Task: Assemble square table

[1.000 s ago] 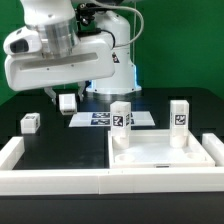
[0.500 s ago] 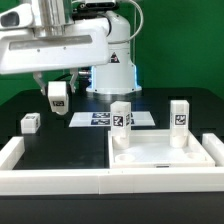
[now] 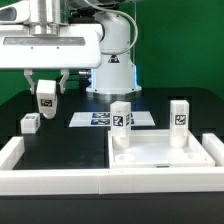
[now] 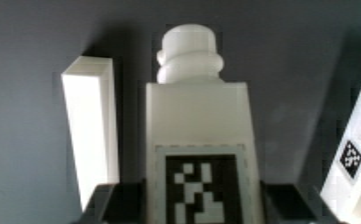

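A leg (image 3: 46,99) is hanging in the air at the exterior view's left, and the gripper (image 3: 46,88) fingers are pinching it. Another, loose leg (image 3: 30,123) is lying on the table (image 3: 70,142) below. The slab (image 3: 160,160) is sitting at the exterior view's right, with 2 standing legs (image 3: 121,115) (image 3: 180,114) on it.

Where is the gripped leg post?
On the exterior view's left, the leg post hangs clamped in the end effector, in the air above and slightly to that view's right of the loose leg.
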`<state>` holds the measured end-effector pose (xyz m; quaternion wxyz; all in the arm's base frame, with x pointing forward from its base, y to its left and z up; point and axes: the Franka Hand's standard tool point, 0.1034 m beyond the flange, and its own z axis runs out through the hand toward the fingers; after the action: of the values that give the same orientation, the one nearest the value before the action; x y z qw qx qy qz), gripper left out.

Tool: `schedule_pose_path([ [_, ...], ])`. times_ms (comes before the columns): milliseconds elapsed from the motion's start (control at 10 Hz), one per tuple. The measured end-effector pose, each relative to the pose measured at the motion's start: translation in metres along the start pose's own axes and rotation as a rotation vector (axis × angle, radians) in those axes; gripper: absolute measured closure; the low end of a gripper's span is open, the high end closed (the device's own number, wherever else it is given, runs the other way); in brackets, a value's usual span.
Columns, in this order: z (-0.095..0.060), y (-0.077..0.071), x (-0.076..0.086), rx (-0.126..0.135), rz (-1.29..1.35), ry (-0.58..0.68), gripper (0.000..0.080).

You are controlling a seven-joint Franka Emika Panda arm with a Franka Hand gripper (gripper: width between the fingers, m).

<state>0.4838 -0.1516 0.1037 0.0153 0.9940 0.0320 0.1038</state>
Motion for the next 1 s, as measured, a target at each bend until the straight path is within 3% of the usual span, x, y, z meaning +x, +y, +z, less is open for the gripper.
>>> schedule_pose_path([
  [100, 0.000, -0.010, 0.005, 0.032, 0.029, -0.021, 0.0509],
  [200, -0.004, -0.022, 0.023, 0.064, 0.031, -0.023, 0.0509],
  [500, -0.015, -0.048, 0.070, 0.107, 0.077, 0.006, 0.0509],
  [700, -0.016, -0.063, 0.084, 0.110, 0.106, 0.026, 0.0509],
  [1000, -0.015, -0.059, 0.082, 0.108, 0.110, 0.024, 0.0509],
])
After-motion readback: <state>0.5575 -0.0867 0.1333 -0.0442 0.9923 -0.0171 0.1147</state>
